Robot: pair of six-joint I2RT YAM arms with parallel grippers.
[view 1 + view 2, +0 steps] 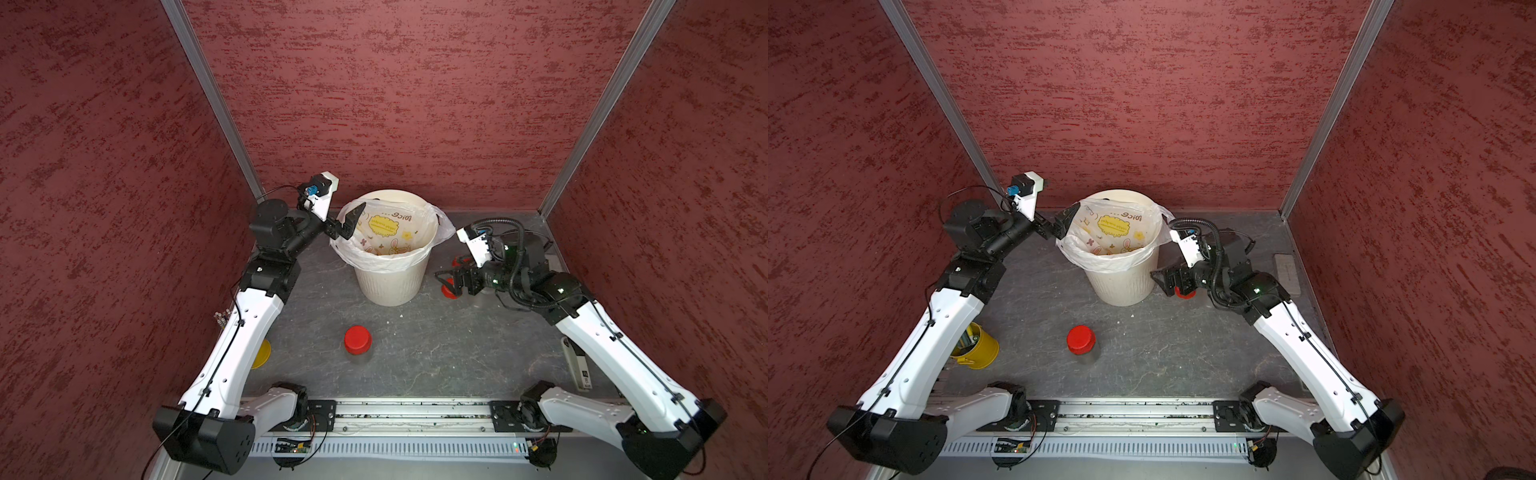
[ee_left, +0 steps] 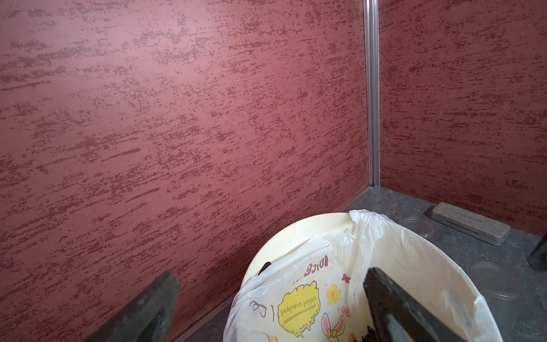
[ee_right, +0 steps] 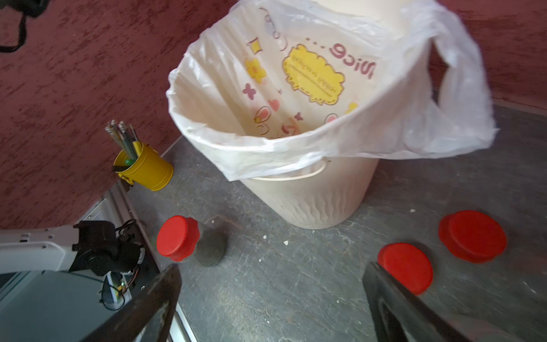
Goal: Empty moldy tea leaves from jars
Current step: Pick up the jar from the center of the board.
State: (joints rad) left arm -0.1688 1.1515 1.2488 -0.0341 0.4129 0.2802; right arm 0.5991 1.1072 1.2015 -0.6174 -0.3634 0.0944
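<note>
One jar point(image 1: 358, 340) point(image 1: 1080, 339) with its red lid on stands upright at the table's middle front; the right wrist view shows it too point(image 3: 183, 241). In the left wrist view, two clear lidless jars point(image 2: 418, 226) point(image 2: 495, 279) stand beyond the cream bin point(image 2: 296, 234). Two loose red lids point(image 3: 407, 266) point(image 3: 473, 235) lie on the table right of the bin. My left gripper point(image 1: 351, 222) point(image 2: 270, 278) hangs open and empty over the bin's left rim. My right gripper point(image 1: 446, 278) point(image 3: 270, 275) is open and empty, high above the table. Dark tea leaves point(image 2: 370, 333) lie in the bag.
The ribbed bin point(image 1: 390, 286) with its printed white bag stands at the back centre. A yellow pencil cup point(image 1: 976, 347) sits by the left arm. A grey case point(image 2: 470, 223) lies along the right wall. Red walls close three sides.
</note>
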